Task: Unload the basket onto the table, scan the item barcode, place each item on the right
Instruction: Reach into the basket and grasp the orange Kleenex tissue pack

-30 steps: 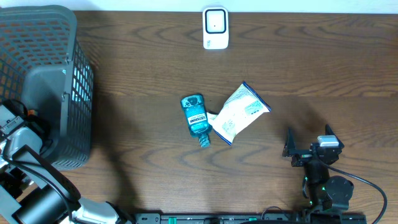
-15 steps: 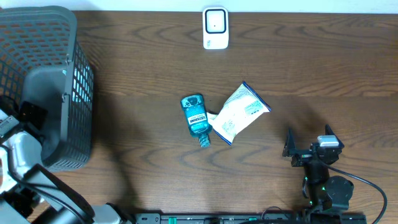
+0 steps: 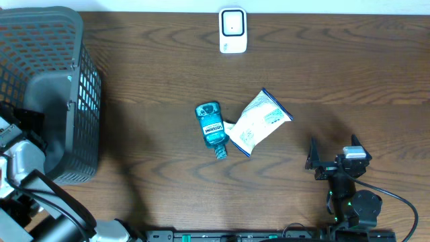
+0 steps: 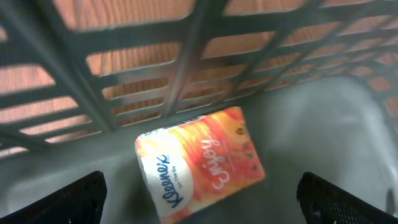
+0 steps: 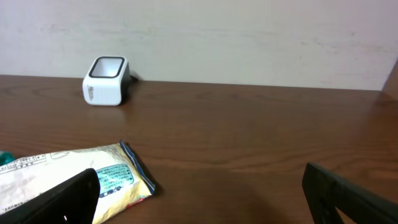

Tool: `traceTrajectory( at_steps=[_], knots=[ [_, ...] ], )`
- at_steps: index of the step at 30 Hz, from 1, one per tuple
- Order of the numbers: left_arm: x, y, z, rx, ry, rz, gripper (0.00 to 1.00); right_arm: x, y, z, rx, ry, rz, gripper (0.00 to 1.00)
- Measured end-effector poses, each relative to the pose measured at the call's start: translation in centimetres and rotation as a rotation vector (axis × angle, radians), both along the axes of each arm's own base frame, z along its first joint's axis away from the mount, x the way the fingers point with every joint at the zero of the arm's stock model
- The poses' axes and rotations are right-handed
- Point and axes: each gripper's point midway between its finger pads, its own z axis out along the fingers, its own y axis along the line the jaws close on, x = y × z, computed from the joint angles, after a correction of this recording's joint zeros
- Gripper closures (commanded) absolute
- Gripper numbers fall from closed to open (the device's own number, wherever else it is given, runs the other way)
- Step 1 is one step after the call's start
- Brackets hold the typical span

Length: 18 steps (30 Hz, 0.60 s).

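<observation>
Left gripper [image 4: 200,198] was spread wide, empty, over the tissue pack [image 4: 199,165] lying in the basket [image 3: 60,87]; right gripper [image 3: 333,144] was spread too. It should rise clear of the wall, then take the bottle [image 3: 211,128] or packet [image 3: 257,121] mid-table, barcode toward the scanner [image 3: 232,30]

Kleenex pack [image 4: 200,163] inside grey basket [image 4: 323,130]

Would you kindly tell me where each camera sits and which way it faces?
Overhead: above the table, looking straight down on the basket, scanner, mouthwash bottle and pouch; the left arm and right gripper show at the bottom.
Left wrist: in the basket, looking down at a Kleenex pack; its open fingertips at the bottom corners.
Right wrist: low over the table, facing the scanner and wall; its open fingertips below.
Shared: overhead and right wrist both show scanner and pouch.
</observation>
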Motion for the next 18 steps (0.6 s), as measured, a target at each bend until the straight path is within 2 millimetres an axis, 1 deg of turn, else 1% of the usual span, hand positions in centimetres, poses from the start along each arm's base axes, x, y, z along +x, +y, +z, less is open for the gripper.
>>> traceTrajectory(
  at_steps=[3, 6, 10, 12, 13, 16, 18],
  knots=[
    [0.3, 0.4, -0.9, -0.012, -0.014, 0.032, 0.02, 0.0, 0.0, 0.0, 0.0, 0.0, 0.0, 0.01],
    [0.3, 0.5, -2.3, -0.035, -0.007, 0.051, 0.02, 0.0, 0.0, 0.0, 0.0, 0.0, 0.0, 0.01],
    [0.5, 0.8, -3.8, -0.05, 0.0, 0.065, 0.02, 0.0, 0.0, 0.0, 0.0, 0.0, 0.0, 0.01],
    [0.8, 1.1, -4.0, -0.038, -0.008, 0.067, 0.0, 0.0, 0.0, 0.0, 0.0, 0.0, 0.0, 0.01],
    [0.9, 1.2, -3.9, -0.034, -0.013, 0.066, 0.11, 0.0, 0.0, 0.0, 0.0, 0.0, 0.0, 0.01],
    [1.5, 1.1, -4.0, -0.04, -0.031, 0.043, 0.31, 0.0, 0.0, 0.0, 0.0, 0.0, 0.0, 0.01],
    [1.8, 1.0, -4.1, -0.049, -0.041, 0.033, 0.41, 0.0, 0.0, 0.0, 0.0, 0.0, 0.0, 0.01]
  ],
)
